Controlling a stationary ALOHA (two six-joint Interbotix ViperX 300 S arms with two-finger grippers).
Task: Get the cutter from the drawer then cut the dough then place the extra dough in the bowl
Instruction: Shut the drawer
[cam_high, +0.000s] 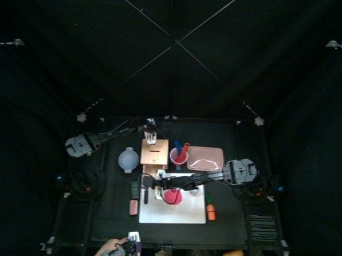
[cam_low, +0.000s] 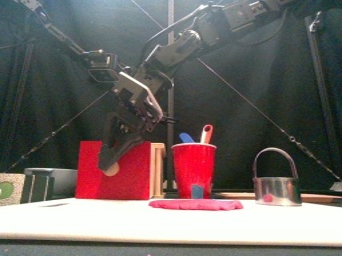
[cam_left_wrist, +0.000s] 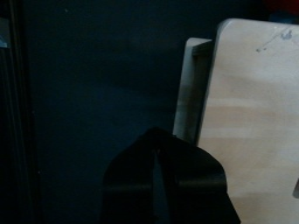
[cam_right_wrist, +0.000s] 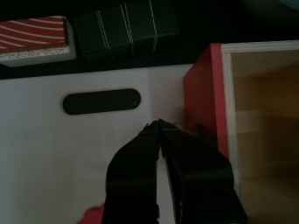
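Observation:
The pale wooden box (cam_high: 156, 152) stands behind the white cutting board (cam_high: 187, 212). Its red drawer front (cam_low: 94, 175) (cam_right_wrist: 205, 87) is pulled out, and bare wood shows inside. My right gripper (cam_low: 112, 160) (cam_right_wrist: 156, 128) is shut on nothing, its tips just in front of the drawer front, low over the board (cam_right_wrist: 70, 149). The flat pink dough (cam_low: 197, 204) (cam_high: 173, 197) lies on the board. At the board's right end stands the metal cutter (cam_low: 274, 185) (cam_high: 210, 211). My left gripper (cam_left_wrist: 156, 153) (cam_high: 151, 130) hangs shut above the box's back edge.
A blue-grey bowl (cam_high: 127, 158) sits left of the box. The red cup (cam_low: 194, 170) with two toy knives is right of the box, and the pink tray (cam_high: 207, 158) lies beyond it. A dark green sushi roll (cam_right_wrist: 122, 26) and a red-and-white toy (cam_right_wrist: 35, 39) lie at the board's left.

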